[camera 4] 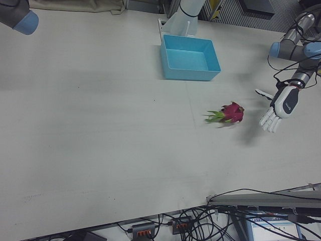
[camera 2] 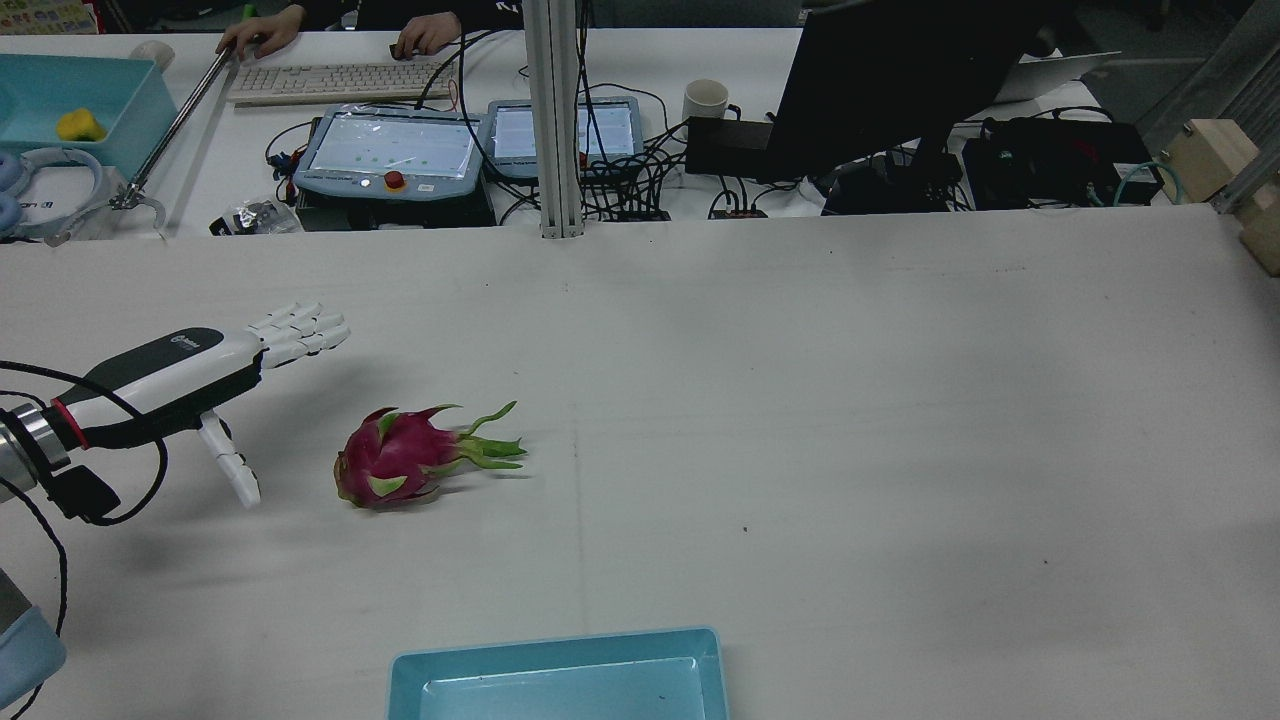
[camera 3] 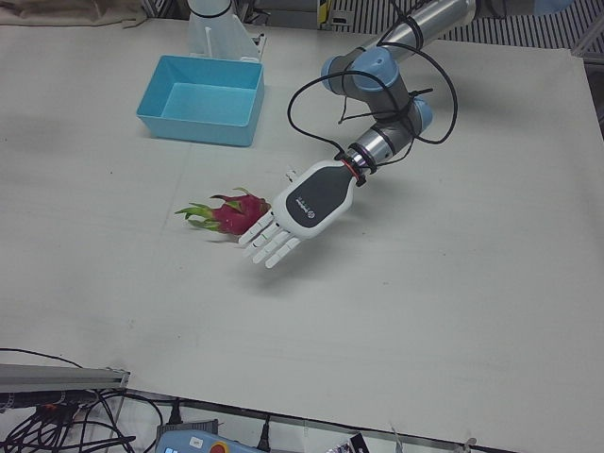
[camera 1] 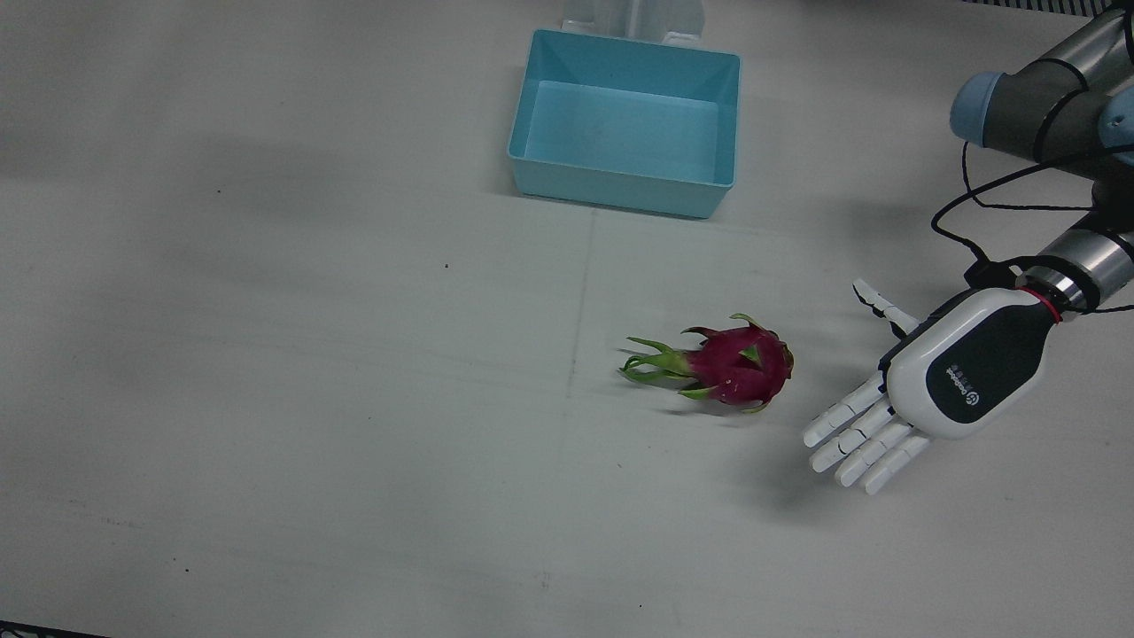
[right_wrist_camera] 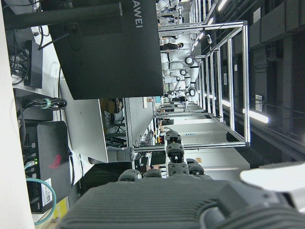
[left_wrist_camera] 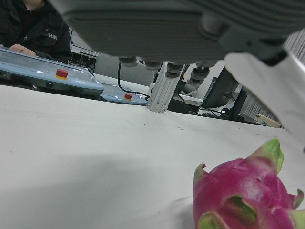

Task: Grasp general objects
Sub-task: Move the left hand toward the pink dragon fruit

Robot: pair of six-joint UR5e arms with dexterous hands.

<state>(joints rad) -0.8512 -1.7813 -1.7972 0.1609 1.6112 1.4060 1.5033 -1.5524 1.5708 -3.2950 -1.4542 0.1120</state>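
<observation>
Now, fruit: a dragon fruit (camera 1: 735, 368) is lying on its side on the table (camera 1: 266, 399), near the middle seam, its green leafy end pointing away from the left hand, its round red body turned towards it.
Left hand: the left hand (camera 1: 939, 390) is hovering just beside the fruit, apart from it, palm facing down and fingers (camera 1: 855, 439) stretched out flat with the thumb (camera 2: 230, 465) sticking out sideways (spread and holding nothing).
Why so: the spread fingers are probably leaving room to close round the wide red body, which looks the easier end to hold; the thin leaves would likely bend or slip.
Hand camera: the left hand view is showing the fruit low and close, at its right edge, so the palm seems to be sitting a little off to one side of it.
Bin: a blue bin (camera 1: 625, 124) is standing empty near the robot's side, well apart from the fruit, presumably waiting to receive it.
Right hand: only its own camera is showing it, looking out over the room with nothing between its fingers; whether they are spread or curled, I cannot tell.
</observation>
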